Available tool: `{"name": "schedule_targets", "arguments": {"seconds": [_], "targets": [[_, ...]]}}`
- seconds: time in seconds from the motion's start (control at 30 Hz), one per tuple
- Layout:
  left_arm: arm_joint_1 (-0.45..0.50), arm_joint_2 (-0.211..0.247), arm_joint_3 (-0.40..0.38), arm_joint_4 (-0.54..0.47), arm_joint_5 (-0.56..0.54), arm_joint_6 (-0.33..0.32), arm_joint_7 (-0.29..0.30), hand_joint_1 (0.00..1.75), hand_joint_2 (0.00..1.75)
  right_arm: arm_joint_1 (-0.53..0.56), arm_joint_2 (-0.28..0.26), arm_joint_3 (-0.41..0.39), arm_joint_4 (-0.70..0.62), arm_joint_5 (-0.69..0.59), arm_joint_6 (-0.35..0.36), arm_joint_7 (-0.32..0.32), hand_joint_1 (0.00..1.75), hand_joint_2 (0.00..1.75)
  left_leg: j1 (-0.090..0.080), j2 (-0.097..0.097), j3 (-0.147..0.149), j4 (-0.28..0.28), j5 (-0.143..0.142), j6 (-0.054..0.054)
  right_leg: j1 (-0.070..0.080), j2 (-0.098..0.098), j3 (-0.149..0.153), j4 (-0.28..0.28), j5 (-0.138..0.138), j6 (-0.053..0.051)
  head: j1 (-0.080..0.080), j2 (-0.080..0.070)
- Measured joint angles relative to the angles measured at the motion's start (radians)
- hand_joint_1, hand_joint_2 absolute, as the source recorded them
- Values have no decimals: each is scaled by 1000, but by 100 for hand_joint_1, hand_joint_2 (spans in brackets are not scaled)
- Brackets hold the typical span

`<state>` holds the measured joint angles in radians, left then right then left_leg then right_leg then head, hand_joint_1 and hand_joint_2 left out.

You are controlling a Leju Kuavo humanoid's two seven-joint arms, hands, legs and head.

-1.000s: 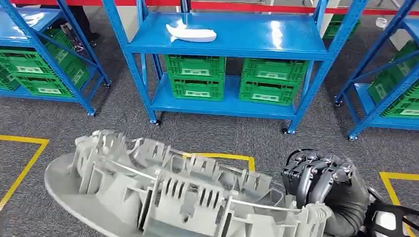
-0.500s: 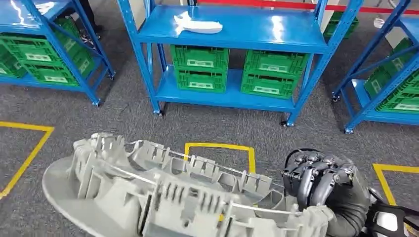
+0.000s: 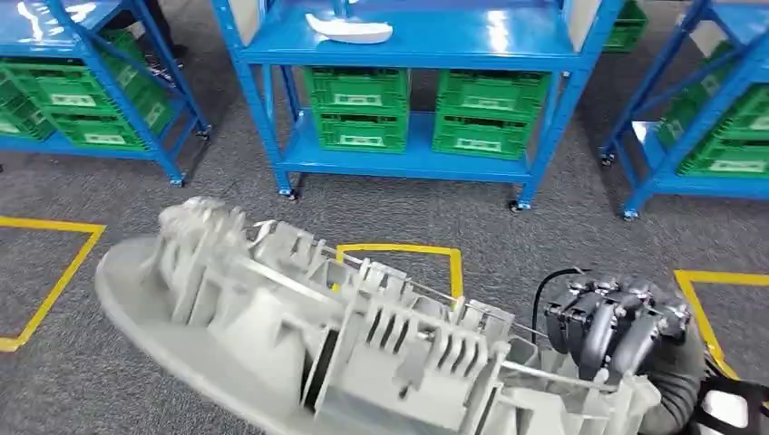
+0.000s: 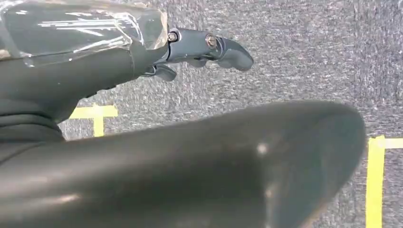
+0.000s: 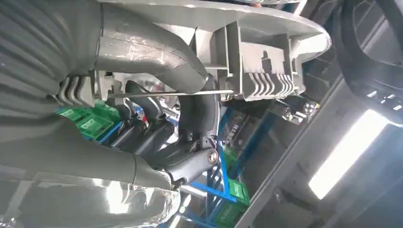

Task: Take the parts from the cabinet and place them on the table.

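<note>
A big grey plastic part [image 3: 299, 326] with ribs and clips on its upper face stretches across the lower head view, carried above the carpet. My right hand [image 3: 617, 317] grips its right end, dark fingers curled over the ribbed edge. The right wrist view shows those fingers [image 5: 157, 133] wrapped by the part [image 5: 256, 61] and its thin metal rod. My left hand [image 4: 204, 47] has its fingers stretched out over the floor, beside a large dark rounded surface [image 4: 199, 166]; whether it bears the part I cannot tell. A white part [image 3: 349, 30] lies on the blue cabinet's top shelf [image 3: 453, 45].
Green crates [image 3: 358, 109] fill the cabinet's lower shelf. More blue racks with green crates stand at the far left [image 3: 82, 100] and far right [image 3: 716, 127]. Yellow tape [image 3: 399, 249] marks squares on the grey carpet.
The whole picture has shifted: the racks sit higher and farther off, so the camera moved. The grey part has tilted, its left end rising, with my right hand still gripping it.
</note>
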<state>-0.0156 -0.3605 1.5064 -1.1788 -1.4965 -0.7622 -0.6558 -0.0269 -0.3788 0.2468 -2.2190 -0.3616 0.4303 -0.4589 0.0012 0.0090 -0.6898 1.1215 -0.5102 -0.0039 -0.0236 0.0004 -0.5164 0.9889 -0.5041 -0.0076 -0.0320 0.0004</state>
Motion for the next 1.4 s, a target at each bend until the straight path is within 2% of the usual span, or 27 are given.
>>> {"name": "schedule_targets", "arguments": {"seconds": [0.07,0.13,0.2,0.23,0.27,0.3,0.4,0.43,0.5,0.57,0.6,0.63,0.7,0.73,0.77,0.8,0.9,0.93,1.0,1.03,1.1,1.17,1.23,1.27,1.3,1.33,1.4], "targets": [[-1,0,0,2,-5,2,-3,0,0,0,0,1,0,7,-7,5,175,175,3,0,-32,151,-87,-5,3,9,-20,2,22,-1,0,0],[-1,-1,-1,6,-12,7,-8,0,0,2,0,3,-1,24,-23,8,175,175,2,0,-12,190,-71,-1,7,15,-47,4,42,0,0,0],[-3,0,-1,10,-13,11,-10,0,0,3,0,3,-5,38,-35,8,175,175,-1,-7,88,64,-8,15,15,23,-70,6,59,0,0,0],[-4,0,-2,11,-13,13,-11,0,0,4,-1,2,-9,42,-39,8,175,175,-6,-18,153,-29,9,32,17,27,-76,6,68,0,0,0],[-6,6,-2,11,-13,17,-11,0,0,8,-1,2,-11,44,-40,8,175,175,-13,-33,198,-105,-13,53,12,27,-79,6,74,2,2,0],[-7,6,-1,14,-16,20,-13,0,0,10,-2,2,-14,51,-41,6,175,175,-13,-33,226,-156,-26,53,13,27,-82,4,83,15,3,0],[-7,10,-2,18,-20,24,-14,0,0,21,-4,1,-15,56,-46,3,175,175,-31,-31,214,-158,3,62,-1,31,-91,-8,112,36,-1,0],[-8,12,-2,20,-22,25,-14,0,0,25,-6,0,-19,58,-49,1,175,175,-17,-23,213,-189,29,68,2,25,-96,0,104,31,2,0],[-11,11,-2,26,-23,26,-14,0,0,28,-11,-2,-21,58,-49,-3,175,175,-16,-12,187,-191,55,74,7,15,-136,78,11,12,8,0],[-10,6,-2,31,-24,21,-14,0,0,39,-16,-3,-22,58,-48,-12,175,175,-17,-5,157,-189,76,71,1,12,-166,217,-78,10,11,0],[-10,5,-2,32,-23,18,-14,0,0,48,-19,-3,-24,58,-48,-18,175,175,-17,-2,138,-186,90,69,-1,12,-175,287,-92,23,12,0],[-10,4,-2,33,-24,15,-15,0,0,53,-23,-3,-25,58,-48,-20,175,175,-15,3,120,-180,99,66,-3,11,-168,311,-72,40,12,0],[-11,3,-2,34,-24,8,-18,0,0,60,-29,-5,-28,58,-48,-26,175,175,-8,8,78,-160,114,56,-11,9,-100,248,-1,79,12,0],[-11,2,-2,34,-27,7,-20,0,0,65,-32,-7,-31,58,-48,-29,175,175,-5,9,56,-142,120,49,-15,6,-38,167,17,88,11,0],[-10,3,-2,34,-30,6,-21,0,0,69,-35,-11,-34,60,-48,-34,175,175,-8,8,34,-118,125,41,-19,-1,35,49,-34,84,13,0],[-10,4,-2,34,-31,6,-21,0,0,72,-37,-13,-37,62,-48,-35,175,175,-8,8,20,-106,127,37,-5,1,75,-17,-63,68,16,0],[-7,3,-2,34,-33,6,-26,0,0,87,-45,-21,-41,67,-48,-46,175,175,-6,7,15,-111,158,22,-1,-2,40,7,-49,38,9,0],[-5,4,-1,35,-37,10,-27,0,0,93,-47,-22,-41,68,-47,-52,175,175,0,7,12,-110,165,19,-11,-3,31,3,-36,25,10,0],[1,5,-2,38,-43,19,-32,0,0,97,-48,-25,-42,70,-39,-65,175,175,3,1,-4,-61,62,4,-9,-7,11,4,-15,11,7,0],[0,10,-2,42,-44,27,-34,0,0,99,-49,-26,-44,74,-36,-70,175,175,5,0,-21,27,-27,-4,-8,-7,-6,6,1,9,6,0],[-5,16,-2,51,-45,40,-35,0,0,105,-49,-27,-44,76,-33,-73,175,175,8,0,-40,173,-98,-9,-5,-5,-32,7,27,9,6,0],[-9,20,-3,59,-45,43,-35,0,0,109,-48,-27,-44,77,-30,-74,175,175,9,0,-3,196,-56,-6,-3,-4,-64,11,50,13,6,0],[-17,23,-3,61,-45,46,-35,0,0,109,-48,-27,-46,78,-26,-76,175,175,8,-6,114,60,3,6,0,-2,-91,13,71,18,6,0],[-21,25,-4,61,-44,49,-32,0,0,108,-48,-27,-50,80,-22,-77,175,175,5,-16,188,-37,-2,17,-1,-1,-96,14,81,20,6,0],[-25,30,-4,62,-43,51,-31,0,0,108,-48,-28,-54,81,-18,-79,175,175,-1,-22,251,-131,-45,28,2,-1,-100,13,89,26,6,0],[-28,31,-3,62,-43,52,-30,0,0,107,-48,-28,-56,84,-15,-80,175,175,-3,-22,267,-160,-50,22,-1,-3,-100,10,100,34,8,0],[-28,32,-3,64,-43,52,-26,0,0,107,-46,-28,-57,84,-13,-81,175,175,-14,-22,247,-155,-35,32,-9,-2,-103,1,121,50,0,0]]}}
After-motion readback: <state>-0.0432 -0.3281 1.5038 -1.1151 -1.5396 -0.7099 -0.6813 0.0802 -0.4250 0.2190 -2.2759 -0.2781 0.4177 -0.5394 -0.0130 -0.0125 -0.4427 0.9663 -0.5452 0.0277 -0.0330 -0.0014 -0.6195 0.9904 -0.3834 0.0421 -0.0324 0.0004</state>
